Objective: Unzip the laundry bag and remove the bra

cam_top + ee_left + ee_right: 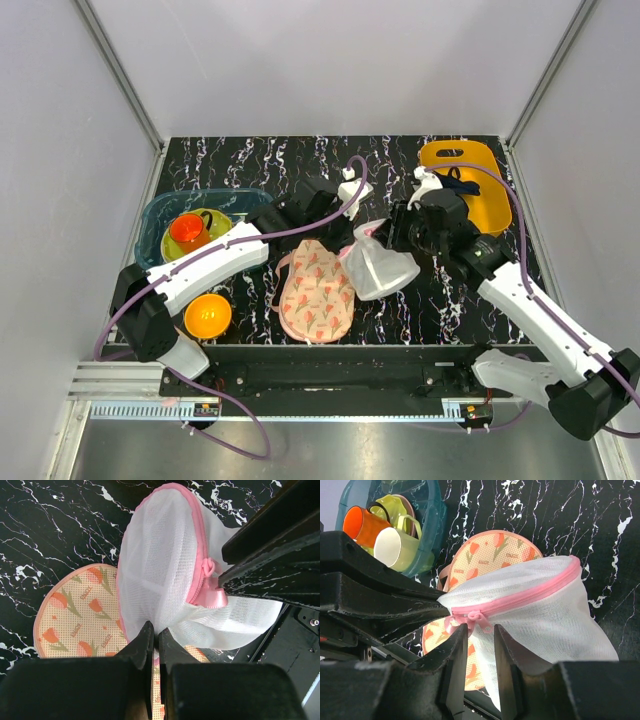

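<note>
The laundry bag [385, 268] is a white mesh dome with a pink zipper rim, held up over the table's middle between both arms. It also shows in the left wrist view [160, 565] and the right wrist view [540, 610]. My left gripper [345, 235] [156, 635] is shut on the bag's white mesh by the rim. My right gripper [402, 235] [479, 636] stands slightly open, its tips just under the pink zipper pull [481, 621], which hangs at the top of the gap. The zipper looks closed. The bra is hidden.
A flat floral peach pad [315, 292] [75, 620] lies under the bag. A teal bin [160, 225] at the left holds an orange cup [187, 230] and green cups. An orange bowl [207, 315] sits near the front left. A yellow basket [470, 160] at the back right holds a dark garment [458, 182].
</note>
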Available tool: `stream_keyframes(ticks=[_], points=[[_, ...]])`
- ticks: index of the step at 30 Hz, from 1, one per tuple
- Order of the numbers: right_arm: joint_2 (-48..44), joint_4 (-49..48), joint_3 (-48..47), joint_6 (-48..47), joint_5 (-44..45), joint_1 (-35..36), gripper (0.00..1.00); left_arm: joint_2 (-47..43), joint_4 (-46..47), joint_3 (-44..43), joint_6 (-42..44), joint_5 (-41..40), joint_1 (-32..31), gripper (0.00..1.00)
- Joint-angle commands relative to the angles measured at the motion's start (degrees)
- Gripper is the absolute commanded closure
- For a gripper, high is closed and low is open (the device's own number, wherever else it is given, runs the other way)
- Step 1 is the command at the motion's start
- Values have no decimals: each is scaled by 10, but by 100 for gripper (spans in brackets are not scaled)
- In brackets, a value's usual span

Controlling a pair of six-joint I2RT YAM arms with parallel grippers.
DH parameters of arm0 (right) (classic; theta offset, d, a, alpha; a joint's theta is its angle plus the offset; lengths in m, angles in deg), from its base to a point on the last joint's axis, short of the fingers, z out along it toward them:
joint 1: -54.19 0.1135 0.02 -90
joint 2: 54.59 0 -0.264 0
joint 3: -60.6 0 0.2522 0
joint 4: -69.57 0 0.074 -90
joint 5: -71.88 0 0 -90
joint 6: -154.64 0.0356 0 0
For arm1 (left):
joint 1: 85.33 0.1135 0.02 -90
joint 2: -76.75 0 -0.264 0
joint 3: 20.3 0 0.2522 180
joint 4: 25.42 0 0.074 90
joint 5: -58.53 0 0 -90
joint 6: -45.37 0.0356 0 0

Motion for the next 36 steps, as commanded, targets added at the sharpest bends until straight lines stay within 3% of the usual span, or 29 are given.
stream_keyframes(ticks=[1,7,24,28,32,36], points=[[-21,-23,7,3,-2,0,66,-15,35,-12,-4,8,-2,100],[-51,-41,30,12,-2,-24,64,-15,35,-14,-9,9,-3,100],[15,-68,15,-1,-93,-34,67,-8,33,-26,-8,15,-6,100],[7,-68,16,-1,-75,-36,79,-8,30,-25,-6,14,-6,100],[-19,-65,27,-1,-39,-35,98,-7,29,-23,-5,13,-6,100],[-37,-55,37,-5,-4,-35,100,-6,29,-21,-5,13,-6,100]])
